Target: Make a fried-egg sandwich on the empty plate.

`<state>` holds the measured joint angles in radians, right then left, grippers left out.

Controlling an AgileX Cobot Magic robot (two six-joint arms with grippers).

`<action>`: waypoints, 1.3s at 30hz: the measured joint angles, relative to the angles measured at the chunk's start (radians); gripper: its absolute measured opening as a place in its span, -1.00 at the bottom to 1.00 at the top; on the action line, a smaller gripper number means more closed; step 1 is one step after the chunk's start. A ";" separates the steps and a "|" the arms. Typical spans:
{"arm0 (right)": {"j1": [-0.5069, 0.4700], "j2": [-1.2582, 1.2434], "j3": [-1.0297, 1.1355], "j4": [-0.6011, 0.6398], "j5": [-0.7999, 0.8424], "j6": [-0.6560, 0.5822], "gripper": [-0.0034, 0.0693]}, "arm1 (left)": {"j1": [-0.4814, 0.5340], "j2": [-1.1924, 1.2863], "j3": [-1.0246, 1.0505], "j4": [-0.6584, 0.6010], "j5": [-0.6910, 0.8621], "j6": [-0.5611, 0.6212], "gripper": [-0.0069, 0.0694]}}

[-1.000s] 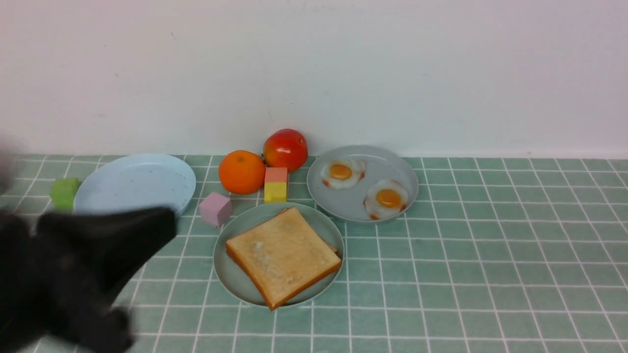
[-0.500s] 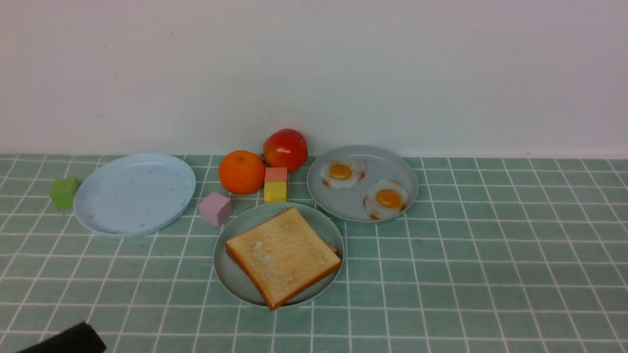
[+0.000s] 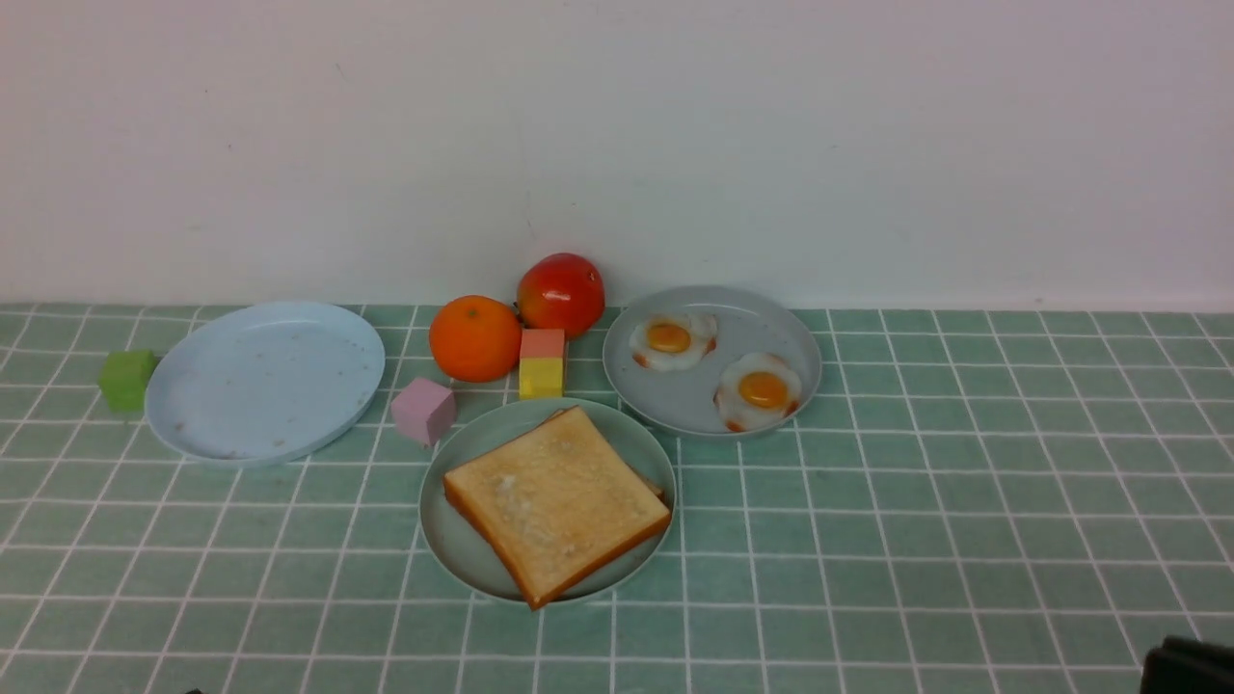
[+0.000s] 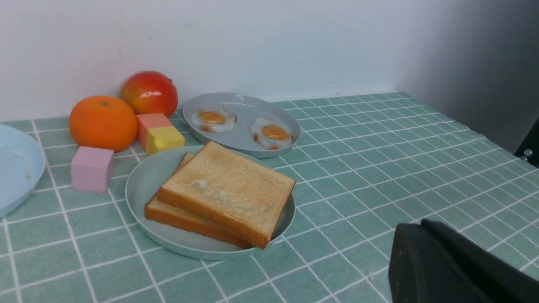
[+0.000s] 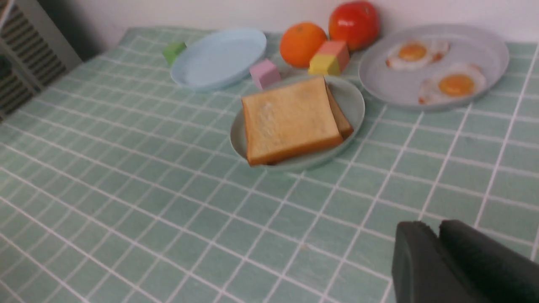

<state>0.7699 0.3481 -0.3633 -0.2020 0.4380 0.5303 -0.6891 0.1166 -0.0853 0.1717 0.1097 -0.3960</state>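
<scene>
The mint-green plate (image 3: 455,551) sits at the table's middle with two toast slices stacked on it. The top toast slice (image 3: 554,501) covers most of the lower slice (image 4: 168,212), whose edge peeks out. Two fried eggs (image 3: 672,339) (image 3: 764,390) lie on the grey plate (image 3: 733,323) behind and to the right. My left gripper (image 4: 421,224) is shut and empty, and it is out of the front view. My right gripper (image 5: 436,225) shows a narrow slit between its fingertips with nothing in it. It hangs high at the front right corner (image 3: 1188,665), far from both plates.
A light blue plate (image 3: 265,381) lies at the left with a green cube (image 3: 127,379) beside it. An orange (image 3: 474,337), a red apple (image 3: 561,292), a pink-and-yellow block (image 3: 542,364) and a pink cube (image 3: 424,410) crowd behind the mint plate. The wall stands close behind.
My left arm has drawn back out of the front view at the lower left. My right gripper's tip has come into the bottom right corner.
</scene>
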 joint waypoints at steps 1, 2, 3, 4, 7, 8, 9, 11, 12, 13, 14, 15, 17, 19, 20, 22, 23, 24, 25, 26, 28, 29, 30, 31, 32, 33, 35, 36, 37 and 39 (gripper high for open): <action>-0.004 -0.001 0.010 -0.003 0.004 0.000 -0.64 | 0.000 0.000 0.000 0.000 0.002 0.000 -0.85; -0.004 -0.002 0.011 -0.004 0.004 0.000 -0.64 | 0.000 0.000 0.000 0.000 0.002 0.000 -0.85; -0.041 -0.019 0.020 -0.023 0.004 0.000 -0.65 | 0.000 0.000 0.000 0.000 0.004 0.000 -0.85; -0.086 -0.034 0.030 -0.027 -0.001 -0.001 -0.67 | 0.000 0.000 0.000 0.000 0.006 0.000 -0.85; -0.281 -0.088 0.098 -0.030 -0.040 -0.037 -0.85 | 0.000 0.000 0.000 0.000 0.007 0.000 -0.85; -0.325 -0.109 0.127 -0.030 -0.053 -0.051 -0.90 | 0.000 0.000 0.000 0.000 0.007 0.000 -0.85; -0.407 -0.138 0.166 -0.029 -0.070 -0.083 -0.93 | 0.000 0.000 0.001 0.000 0.007 0.000 -0.85; -0.518 -0.209 0.246 -0.014 -0.101 -0.125 -0.94 | 0.000 0.000 0.001 0.000 0.008 0.000 -0.85; -0.539 -0.217 0.253 -0.011 -0.105 -0.132 -0.94 | 0.000 0.000 0.001 0.000 0.008 0.000 -0.85; -0.604 -0.275 0.305 0.012 -0.123 -0.146 -0.94 | 0.000 0.000 0.001 0.000 0.008 0.000 -0.85; -0.641 -0.314 0.337 0.028 -0.133 -0.153 -0.94 | 0.000 0.000 0.001 0.000 0.008 0.000 -0.85; -0.666 -0.339 0.359 0.037 -0.142 -0.157 -0.94 | 0.000 0.000 0.001 0.000 0.010 0.000 -0.85; -0.709 -0.356 0.387 0.046 -0.143 -0.162 -0.94 | 0.000 -0.001 0.001 0.000 0.010 0.000 -0.85; -0.719 -0.357 0.389 0.049 -0.143 -0.162 -0.94 | 0.000 -0.002 0.001 0.000 0.010 0.000 -0.85; -0.722 -0.357 0.389 0.049 -0.145 -0.162 -0.94 | 0.000 -0.002 0.001 0.000 0.009 0.000 -0.84; -0.723 -0.357 0.389 0.039 -0.153 -0.162 -0.94 | 0.000 -0.002 0.001 0.000 0.010 0.000 -0.84; -0.723 -0.357 0.389 0.038 -0.153 -0.162 -0.94 | 0.000 -0.002 0.001 0.000 0.010 0.000 -0.84; -0.723 -0.357 0.389 0.032 -0.153 -0.164 -0.94 | 0.000 -0.002 0.001 0.000 0.010 0.000 -0.84; -0.723 -0.357 0.389 0.023 -0.156 -0.172 -0.94 | 0.000 -0.002 0.001 0.000 0.010 0.000 -0.83; -0.723 -0.358 0.389 0.023 -0.156 -0.202 -0.94 | 0.000 -0.002 0.001 0.000 0.011 0.000 -0.82; -0.723 -0.358 0.389 0.048 -0.149 -0.279 -0.94 | 0.000 -0.002 0.001 0.000 0.011 0.000 -0.82; -0.723 -0.358 0.389 0.081 -0.144 -0.336 -0.94 | 0.000 -0.002 0.001 0.000 0.011 0.000 -0.82; -0.723 -0.358 0.389 0.113 -0.139 -0.386 -0.94 | 0.000 -0.002 0.001 0.000 0.011 0.000 -0.82; -0.724 -0.358 0.389 0.158 -0.129 -0.448 -0.94 | 0.000 -0.002 0.001 0.000 0.011 0.000 -0.82; -0.724 -0.358 0.389 0.167 -0.129 -0.459 -0.94 | 0.000 -0.002 0.001 0.000 0.011 0.000 -0.82; -0.726 -0.358 0.389 0.235 -0.106 -0.558 -0.94 | 0.000 -0.002 0.001 0.000 0.011 0.000 -0.82; -0.728 -0.358 0.385 0.274 -0.082 -0.625 -0.94 | 0.000 -0.002 0.001 0.000 0.011 0.000 -0.81; -0.728 -0.358 0.383 0.282 -0.071 -0.651 -0.94 | 0.000 -0.002 0.001 0.000 0.011 0.000 -0.81; -0.728 -0.358 0.382 0.290 -0.064 -0.671 -0.94 | 0.000 -0.002 0.001 0.000 0.011 0.000 -0.81; -0.728 -0.358 0.381 0.294 -0.057 -0.689 -0.94 | 0.000 -0.002 0.001 0.000 0.011 0.000 -0.80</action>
<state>0.0423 -0.0095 0.0178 0.0921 0.3806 -0.1591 -0.6891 0.1146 -0.0846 0.1717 0.1206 -0.3960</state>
